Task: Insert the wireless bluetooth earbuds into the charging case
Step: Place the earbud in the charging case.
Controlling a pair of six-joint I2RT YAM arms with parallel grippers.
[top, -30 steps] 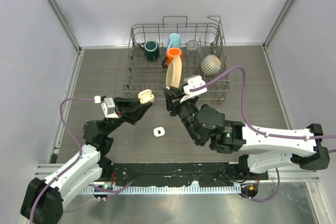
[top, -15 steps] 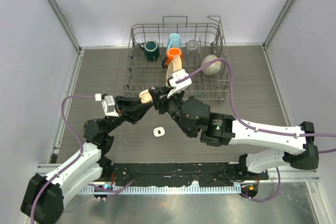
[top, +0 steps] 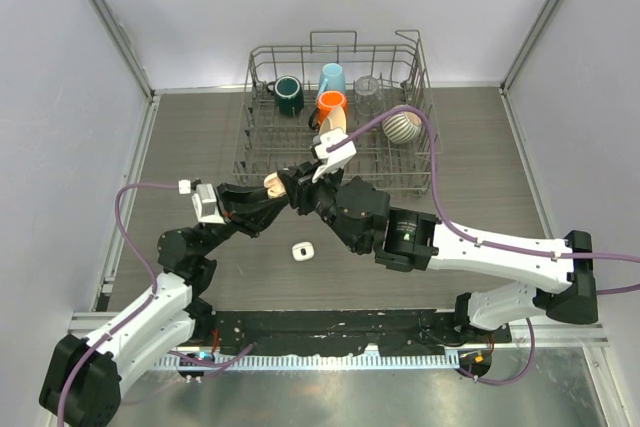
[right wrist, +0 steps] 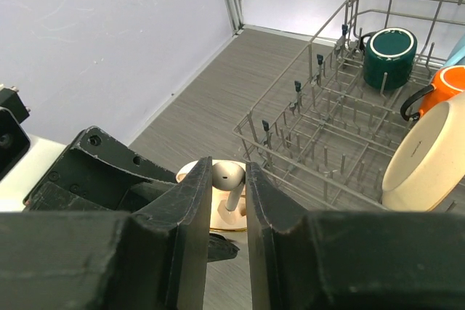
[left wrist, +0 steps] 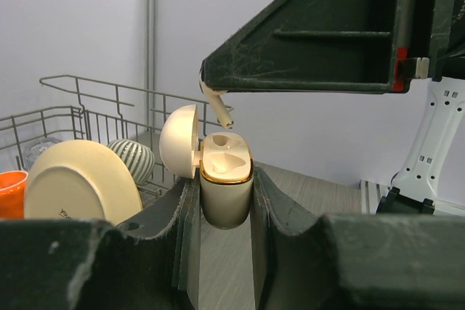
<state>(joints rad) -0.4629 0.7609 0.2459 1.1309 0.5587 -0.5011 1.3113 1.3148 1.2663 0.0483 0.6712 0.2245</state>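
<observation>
The charging case, lid swung open, is held upright above the surface, clamped between the left fingers. One earbud is gripped by the right fingers, stem down, just over the case's open top; whether it touches cannot be told.

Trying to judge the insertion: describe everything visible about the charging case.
The charging case is a rounded, glossy cream shell, plastic-looking, with a gold band around its mouth. Its domed lid is hinged open to one side, showing moulded wells inside. It stands upright, clamped in the left gripper, off the table. An earbud held by the right gripper has its stem tip at the opening.
</observation>
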